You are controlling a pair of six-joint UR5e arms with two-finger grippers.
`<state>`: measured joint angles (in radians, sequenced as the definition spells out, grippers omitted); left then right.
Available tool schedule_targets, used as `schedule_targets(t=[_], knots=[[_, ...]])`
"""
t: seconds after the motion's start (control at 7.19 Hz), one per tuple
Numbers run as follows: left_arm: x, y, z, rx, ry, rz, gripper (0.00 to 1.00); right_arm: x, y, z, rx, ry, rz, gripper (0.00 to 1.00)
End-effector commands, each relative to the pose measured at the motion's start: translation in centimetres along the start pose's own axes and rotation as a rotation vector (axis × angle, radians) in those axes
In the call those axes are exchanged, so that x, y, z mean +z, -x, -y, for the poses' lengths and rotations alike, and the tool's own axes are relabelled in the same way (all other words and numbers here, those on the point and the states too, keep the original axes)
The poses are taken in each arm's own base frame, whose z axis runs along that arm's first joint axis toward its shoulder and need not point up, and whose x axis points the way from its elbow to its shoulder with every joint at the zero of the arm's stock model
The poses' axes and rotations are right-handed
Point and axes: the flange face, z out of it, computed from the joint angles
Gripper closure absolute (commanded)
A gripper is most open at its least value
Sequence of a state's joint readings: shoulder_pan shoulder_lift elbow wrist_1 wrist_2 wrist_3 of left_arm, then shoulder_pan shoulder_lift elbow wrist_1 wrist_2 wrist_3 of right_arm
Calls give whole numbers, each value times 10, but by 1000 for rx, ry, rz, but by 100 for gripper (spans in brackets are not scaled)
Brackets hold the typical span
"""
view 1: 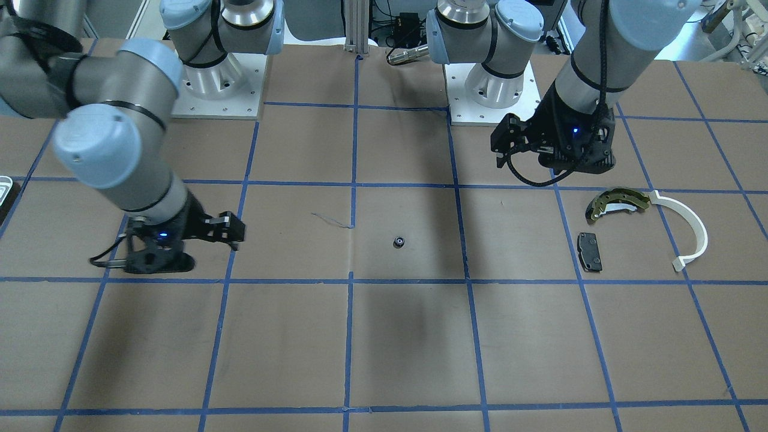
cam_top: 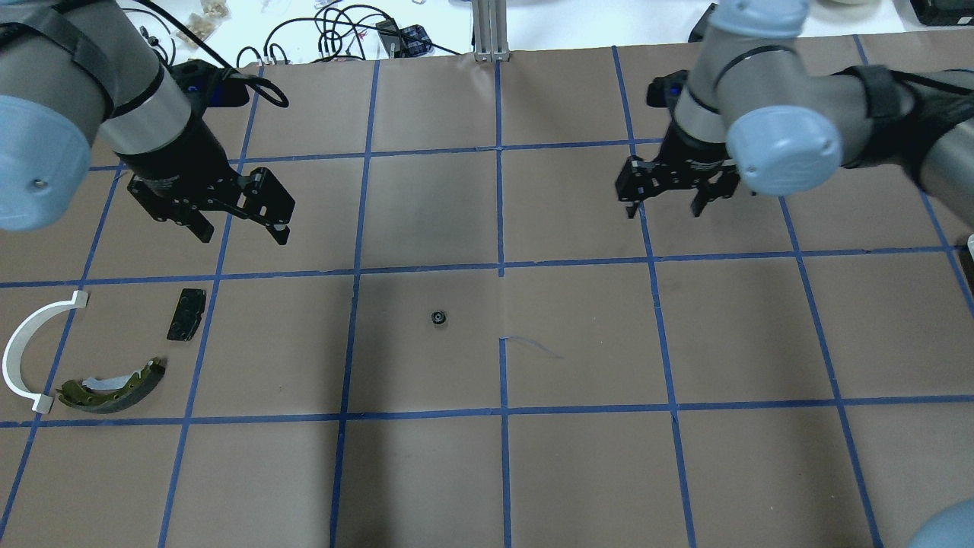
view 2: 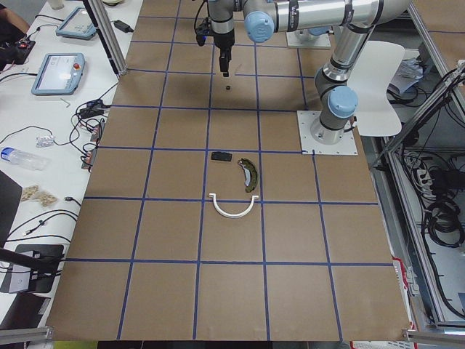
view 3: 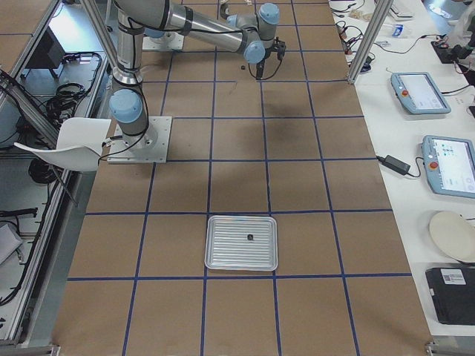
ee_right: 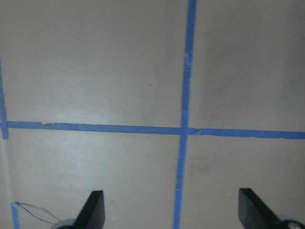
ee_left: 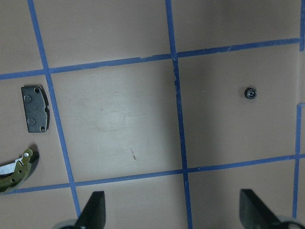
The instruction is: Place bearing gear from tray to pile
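**Gear.** The gear (cam_top: pixel 439 317) lies loose on the brown table (cam_top: pixel 578 472), close to the table's centre and just left of the middle tape line in the overhead view. It is well apart from both grippers and touches nothing else. In the left wrist view it shows as a small dark toothed ring.

**Tray.** The tray (view 3: pixel 211 245) sits flat at the right end of the table. A small dark item (view 3: pixel 250 238) rests near its middle, too small to identify.

**Pile.** The pile is at the left end of the table, well apart from the gear. Its parts are:
- An olive-gold brake shoe (cam_top: pixel 114 384).
- A white plastic arc (cam_top: pixel 23 350), whose near end lies just beside the shoe's left tip.
- A dark brake pad (cam_top: pixel 186 313), lying apart from both on the side toward the gear.

**Left gripper.** The left gripper (cam_top: pixel 243 234) hangs clear above the table on the pile's side. Its jaws are spread wide and empty. Its fingers (ee_left: pixel 93 212) frame a view of the pad, one end of the shoe, and the gear.

**Right gripper.** The right gripper (cam_top: pixel 663 211) hangs above the right half of the table. Its jaws are spread wide and empty, over bare paper and tape lines.
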<state>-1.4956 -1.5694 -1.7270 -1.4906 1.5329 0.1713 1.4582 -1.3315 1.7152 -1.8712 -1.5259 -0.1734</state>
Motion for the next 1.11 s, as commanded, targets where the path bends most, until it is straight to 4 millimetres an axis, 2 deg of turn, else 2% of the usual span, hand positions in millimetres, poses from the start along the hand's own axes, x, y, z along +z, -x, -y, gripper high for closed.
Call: schedule_targets(t=[0.0,0.28,0.56,0.7,0.84,0.97], knots=[[70,-44,20,15,-68,-25,0,-29,-141,-20,40,-3,-82,0],[121,-94,8,48,-32,-17,0,-22,-264,-55,139,22,-64,0],[160,-132,7,107,-20,-5,0,13,-384,-77,248,3,-77,0],[173,-146,9,141,-47,-3,0,46,-416,-73,195,1,-108,0],[182,-147,15,155,-52,-3,0,65,-457,-89,178,-15,-111,0],[193,-147,21,149,-61,-3,0,77,-484,-110,183,-6,-93,0]])
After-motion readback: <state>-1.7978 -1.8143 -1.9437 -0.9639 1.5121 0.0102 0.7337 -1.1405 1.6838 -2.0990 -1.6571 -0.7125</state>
